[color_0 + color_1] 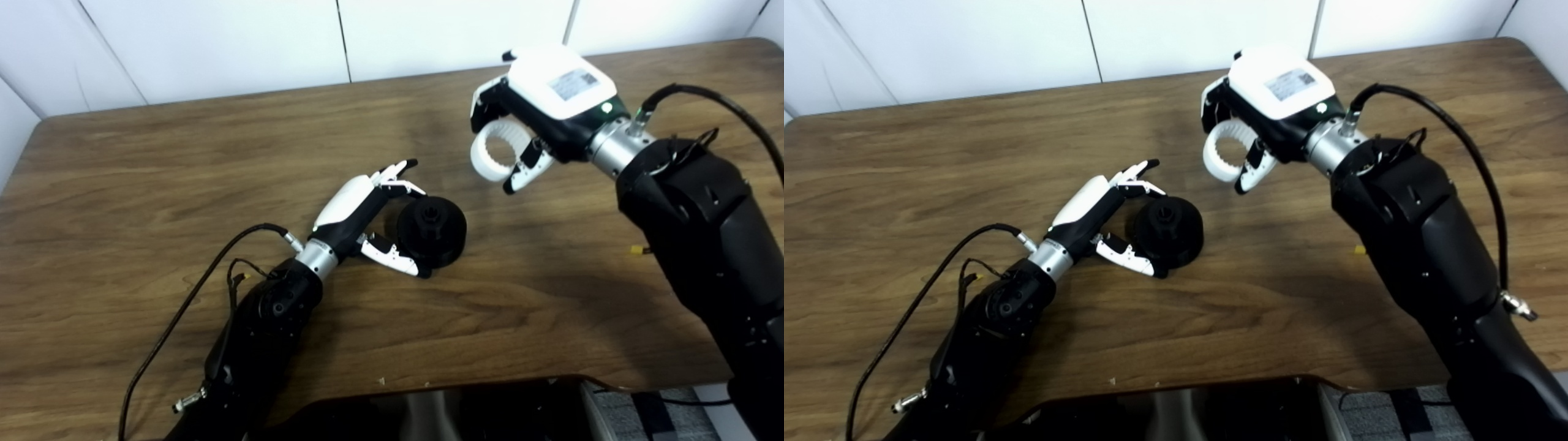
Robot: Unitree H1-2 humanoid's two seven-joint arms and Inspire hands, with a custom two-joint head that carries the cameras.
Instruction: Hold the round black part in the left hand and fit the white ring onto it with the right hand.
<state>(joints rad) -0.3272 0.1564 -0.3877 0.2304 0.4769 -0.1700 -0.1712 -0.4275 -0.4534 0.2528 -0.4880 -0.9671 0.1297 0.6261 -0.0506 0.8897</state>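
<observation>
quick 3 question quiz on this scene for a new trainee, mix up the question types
1. True or false: the white ring is already fitted on the round black part.
2. Which hand holds the ring? A) left hand B) right hand
3. What surface does the black part sit on?

Key: 1 false, the ring is held apart from the part. 2 B. 3 the wooden table.

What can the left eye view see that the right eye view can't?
The left eye view shows more of the table's far left corner. Only the right eye view shows the silver plug low on the right arm. Both show the left robot hand cupped around the round black part and the right robot hand holding the white ring.
</observation>
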